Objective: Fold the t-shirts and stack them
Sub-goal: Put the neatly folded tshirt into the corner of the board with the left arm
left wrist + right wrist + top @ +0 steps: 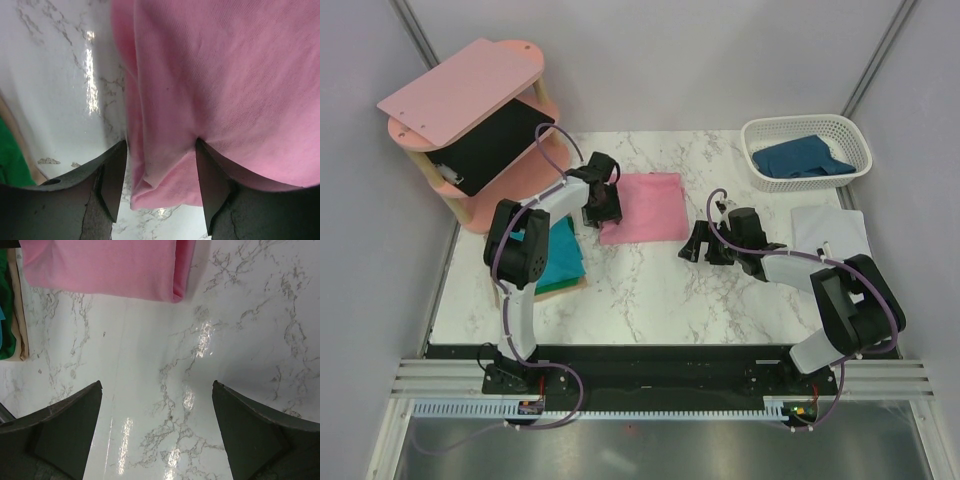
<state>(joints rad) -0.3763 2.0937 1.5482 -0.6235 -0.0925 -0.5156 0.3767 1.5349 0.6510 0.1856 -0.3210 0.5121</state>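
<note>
On the near half of the table (pixel 650 295) the right gripper (pixel 157 387) hovers over bare marble with its fingers spread wide and nothing between them. Toward the left edge, partly under the left arm, the teal t-shirt (pixel 560 258) lies folded on a green and a tan folded shirt. By the right edge rests a white sheet (pixel 835 228); I cannot tell whether it is cloth or paper.

Further back, around the middle of the table, the pink t-shirt (pixel 645 205) lies flat as a neat rectangle. The left gripper (pixel 160 141) is at its left edge with the fingers part-way apart. One finger stands on the marble just beside the fold and the other presses on the fabric. Whether they are actually pinching it I cannot tell.

In the far right corner the dark blue t-shirt (pixel 800 160) sits rumpled in the white basket (pixel 807 122). The pink shelf unit (pixel 460 95) stands at the far left corner.

Four shirts appear folded but the pink one lies apart from the other three, so stacking remains, and the blue one seems untouched.
</note>
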